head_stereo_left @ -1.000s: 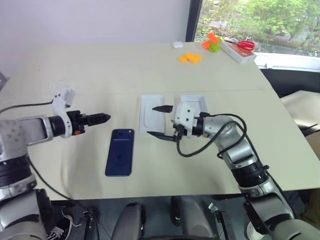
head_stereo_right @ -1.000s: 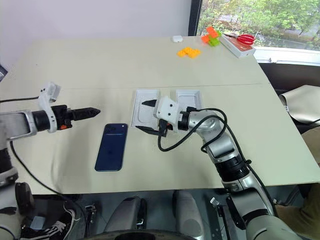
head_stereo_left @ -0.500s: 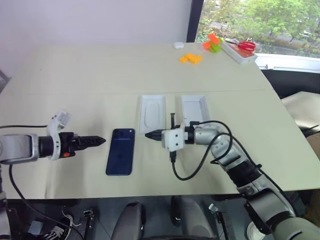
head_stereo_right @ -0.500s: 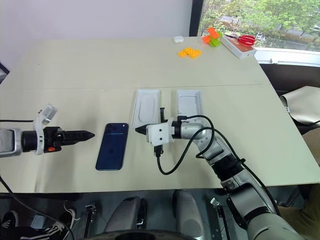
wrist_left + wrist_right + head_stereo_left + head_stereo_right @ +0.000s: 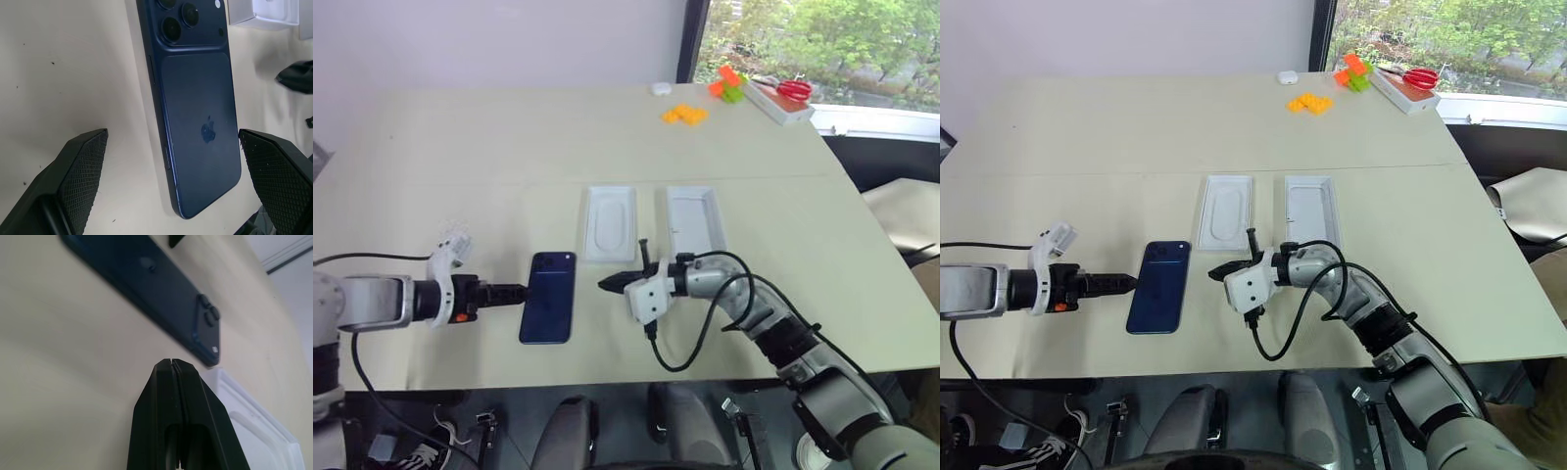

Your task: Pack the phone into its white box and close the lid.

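Note:
The dark blue phone [image 5: 549,297] lies back up on the table, camera cluster at its far end. My left gripper [image 5: 514,291] is low at the phone's left edge and open, with its fingers [image 5: 80,166] spread on either side of the phone [image 5: 195,112]. My right gripper [image 5: 605,285] is shut on nothing, and its tip [image 5: 171,363] points at the phone's right side across a short gap. Beyond the phone lie a white insert with an oval recess [image 5: 610,223] and the plain white lid [image 5: 695,217], open side up. I cannot tell whether the white box lies under the insert.
At the far right corner a long white box with red scissors [image 5: 783,98] rests beside orange and green blocks [image 5: 731,83]. Orange bricks [image 5: 685,114] and a small white object [image 5: 660,88] lie nearby. The right arm's black cable [image 5: 675,343] loops near the table's front edge.
Both grippers have come down toward the table. The left one has moved right up to the phone's left edge. The right one has shut, rolled and left the white pieces.

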Controlling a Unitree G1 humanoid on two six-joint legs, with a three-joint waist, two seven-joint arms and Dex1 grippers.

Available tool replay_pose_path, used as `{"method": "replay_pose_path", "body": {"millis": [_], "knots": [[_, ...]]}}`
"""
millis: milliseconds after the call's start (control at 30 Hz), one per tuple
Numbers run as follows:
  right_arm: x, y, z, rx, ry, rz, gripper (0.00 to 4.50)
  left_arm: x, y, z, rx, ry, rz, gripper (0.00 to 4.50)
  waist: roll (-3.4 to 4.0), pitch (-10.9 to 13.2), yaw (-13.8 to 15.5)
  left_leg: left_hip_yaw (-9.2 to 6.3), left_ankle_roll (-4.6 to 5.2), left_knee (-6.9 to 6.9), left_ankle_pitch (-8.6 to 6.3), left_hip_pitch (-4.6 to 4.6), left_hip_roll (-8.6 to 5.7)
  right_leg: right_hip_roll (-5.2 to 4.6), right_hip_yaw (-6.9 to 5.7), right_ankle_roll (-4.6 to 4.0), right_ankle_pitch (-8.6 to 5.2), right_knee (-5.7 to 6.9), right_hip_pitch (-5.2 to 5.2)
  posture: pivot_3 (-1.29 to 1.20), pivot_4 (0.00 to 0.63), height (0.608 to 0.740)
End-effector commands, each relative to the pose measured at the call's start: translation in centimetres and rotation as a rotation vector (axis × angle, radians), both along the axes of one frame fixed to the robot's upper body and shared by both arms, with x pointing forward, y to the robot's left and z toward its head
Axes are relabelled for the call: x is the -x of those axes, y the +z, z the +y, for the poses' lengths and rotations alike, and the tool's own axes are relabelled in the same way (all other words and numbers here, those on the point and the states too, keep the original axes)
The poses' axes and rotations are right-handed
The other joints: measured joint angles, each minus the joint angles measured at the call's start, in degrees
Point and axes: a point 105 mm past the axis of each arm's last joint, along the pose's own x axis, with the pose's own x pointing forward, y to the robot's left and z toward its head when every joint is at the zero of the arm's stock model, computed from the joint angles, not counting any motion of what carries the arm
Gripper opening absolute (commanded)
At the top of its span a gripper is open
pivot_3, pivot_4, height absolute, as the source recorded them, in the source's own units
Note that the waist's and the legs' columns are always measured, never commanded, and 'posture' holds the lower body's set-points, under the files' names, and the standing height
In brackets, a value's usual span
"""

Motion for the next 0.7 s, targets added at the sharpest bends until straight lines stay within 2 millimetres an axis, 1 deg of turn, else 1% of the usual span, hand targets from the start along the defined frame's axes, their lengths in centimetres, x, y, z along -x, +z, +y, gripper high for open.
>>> {"method": "replay_pose_path", "body": {"millis": [33, 167, 267, 367, 500, 700], "knots": [[0.3, -0.3, 0.6, 0.010, 0.037, -0.058, 0.03, 0.3, -0.2, -1.7, 0.031, -0.065, 0.004, 4.50, 0.00, 0.00, 0.18, -0.01, -0.01, 0.00, 0.01, 0.02, 0.00, 0.01, 0.00, 0.00, 0.00, 0.00, 0.03, 0.00, 0.150, 0.740], [0.2, -1.1, 0.9, 0.062, 0.060, -0.124, 0.03, 0.6, -1.4, -1.8, -0.008, -0.065, 0.035, 4.50, -0.02, -0.01, 0.15, 0.00, -0.01, -0.05, 0.00, 0.30, -0.01, 0.00, 0.01, 0.00, -0.01, -0.03, 0.29, 0.00, 0.150, 0.740], [-0.9, -1.7, 1.0, 0.120, 0.052, -0.207, 0.03, 0.5, -2.0, -2.0, 0.008, -0.050, 0.054, 4.50, -0.03, -0.06, -0.17, 0.01, 0.01, -0.17, 0.00, 0.80, 0.01, 0.05, 0.01, -0.19, -0.13, -0.14, 0.74, 0.00, 0.150, 0.740], [-1.2, -1.4, 1.7, 0.103, 0.059, -0.221, 0.03, 0.4, -2.2, -2.7, 0.052, -0.053, 0.066, 4.50, -0.13, -0.24, -0.21, 0.01, 0.01, -0.20, -0.01, 1.12, 0.03, 0.09, 0.02, -0.21, -0.17, -0.15, 1.03, 0.00, 0.150, 0.740], [-1.1, -1.3, 2.6, 0.094, 0.089, -0.232, 0.03, 0.1, -2.2, -4.0, 0.086, -0.074, 0.065, 4.50, -0.24, -0.38, -0.22, 0.02, 0.01, -0.40, -0.01, 1.57, 0.03, 0.08, 0.05, -0.15, -0.23, -0.21, 1.45, 0.00, 0.150, 0.740], [-1.2, -1.4, 2.8, 0.090, 0.102, -0.233, 0.03, -0.1, -2.3, -4.6, 0.134, -0.058, 0.076, 4.50, -0.34, -0.53, -0.21, 0.00, 0.01, -0.48, -0.01, 1.61, 0.03, 0.08, 0.06, -0.15, -0.23, -0.22, 1.45, 0.00, 0.150, 0.740]]}}
